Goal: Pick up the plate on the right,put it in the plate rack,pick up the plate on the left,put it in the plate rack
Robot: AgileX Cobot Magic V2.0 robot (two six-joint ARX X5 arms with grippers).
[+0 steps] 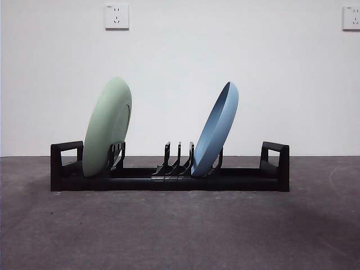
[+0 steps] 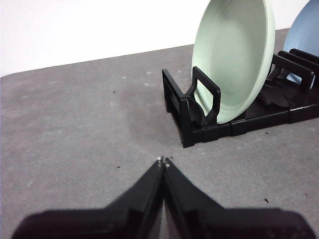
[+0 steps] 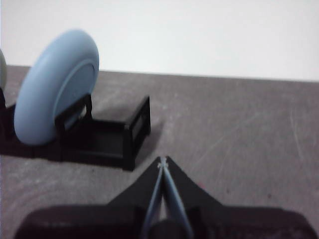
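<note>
The long black plate rack [image 1: 169, 181] stands across the table. A pale green plate [image 1: 108, 126] leans upright in its left end, and a blue plate [image 1: 216, 130] leans in the prongs right of the middle. In the left wrist view my left gripper [image 2: 163, 162] is shut and empty, hovering over bare table a little way off the rack's left handle [image 2: 204, 97], with the green plate [image 2: 234, 55] behind it. In the right wrist view my right gripper [image 3: 163, 162] is shut and empty, apart from the rack's right handle [image 3: 137, 130] and the blue plate [image 3: 55, 92].
A grey table top [image 1: 180, 230] runs out in front of the rack and to both sides. Behind it is a white wall with two sockets [image 1: 116, 16]. Neither arm shows in the front view.
</note>
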